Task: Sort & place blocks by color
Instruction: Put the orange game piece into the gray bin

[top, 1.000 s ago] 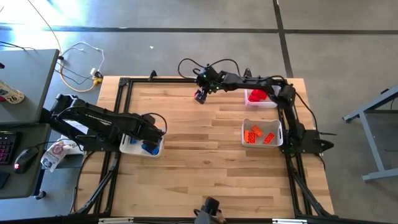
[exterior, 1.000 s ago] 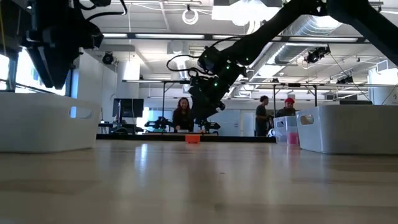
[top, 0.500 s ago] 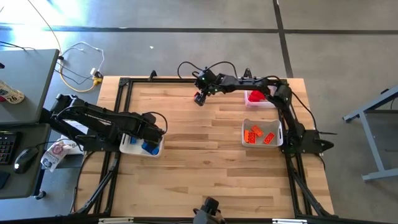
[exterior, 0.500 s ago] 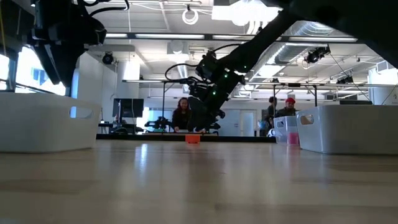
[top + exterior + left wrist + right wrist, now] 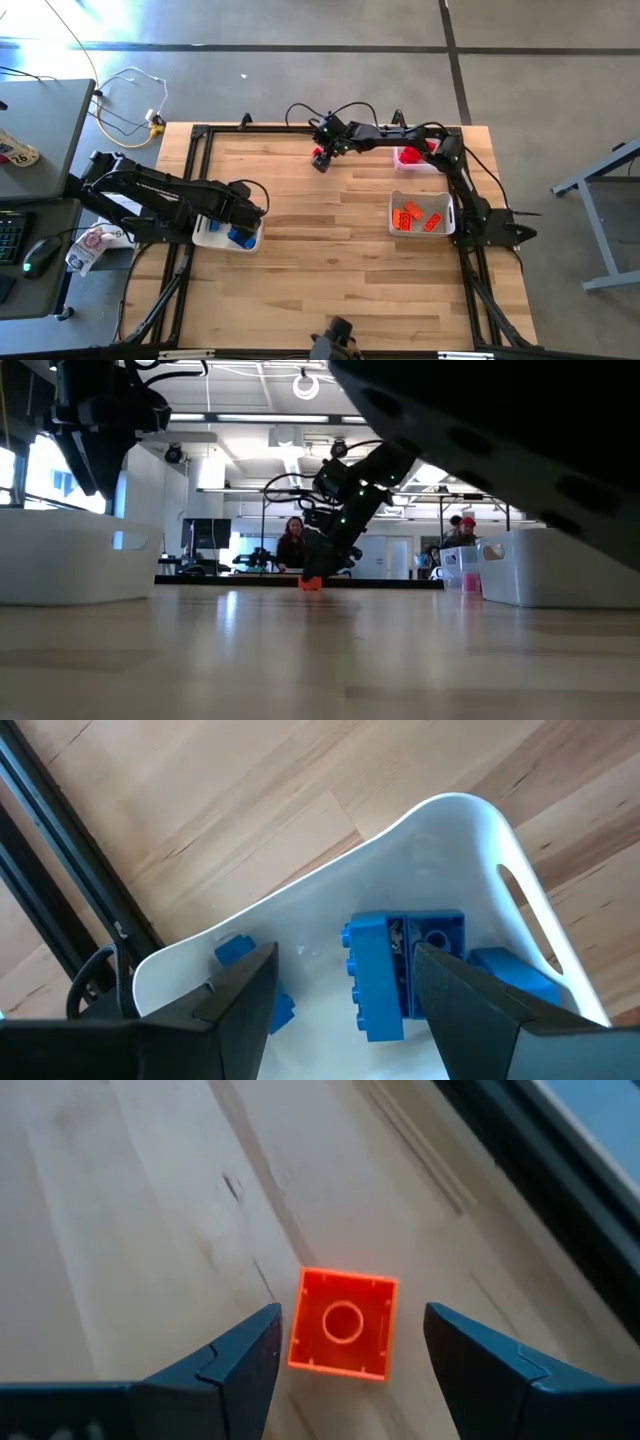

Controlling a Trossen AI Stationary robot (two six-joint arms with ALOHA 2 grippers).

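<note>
Fingers [image 5: 340, 1000] above blue-block bin [image 5: 520, 910]

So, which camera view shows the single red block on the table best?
The right wrist view: the red block lies between the open right gripper fingers, hollow side up. The high view shows only a red speck by the gripper. The low view shows it small and far. The left wrist view misses it.

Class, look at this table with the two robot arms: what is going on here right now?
The robot is sorting small plastic bricks into bins by colour. The right gripper hovers with open jaws just above a lone red-orange square plastic brick at the far side of the wooden table, not yet gripping it. The left gripper hangs open over the white bin holding blue bricks. Orange bricks already lie in a bin on the right.
</note>
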